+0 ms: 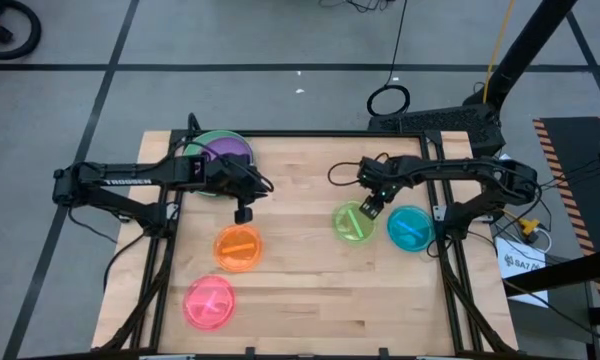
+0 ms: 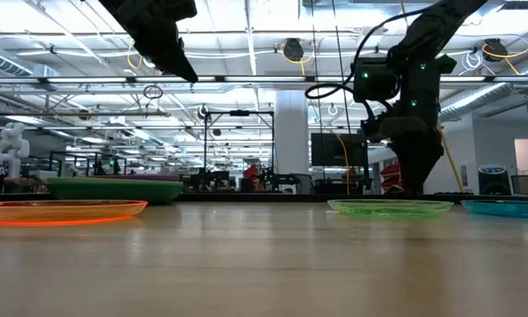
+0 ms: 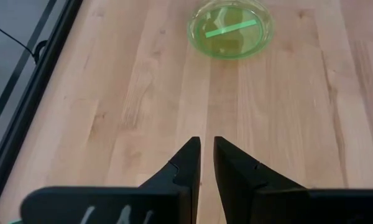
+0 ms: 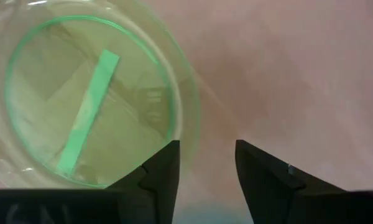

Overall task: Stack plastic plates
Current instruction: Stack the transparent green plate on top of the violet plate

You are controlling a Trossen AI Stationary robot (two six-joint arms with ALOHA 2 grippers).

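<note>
The lime plate (image 1: 354,222) is lying flat on the table (image 1: 300,290), just beside the teal plate (image 1: 411,228). My right gripper (image 1: 371,209) is hovering at its rim, jaws parted, holding nothing. My left gripper (image 1: 243,213) is hanging nearly closed and empty above the orange plate (image 1: 238,247).

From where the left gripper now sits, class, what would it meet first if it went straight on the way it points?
Probably the lime plate. In its wrist view the left gripper, jaws almost closed, points across bare table towards that plate. It looks angled downwards, so it might touch the wood first; depth is unclear.
</note>
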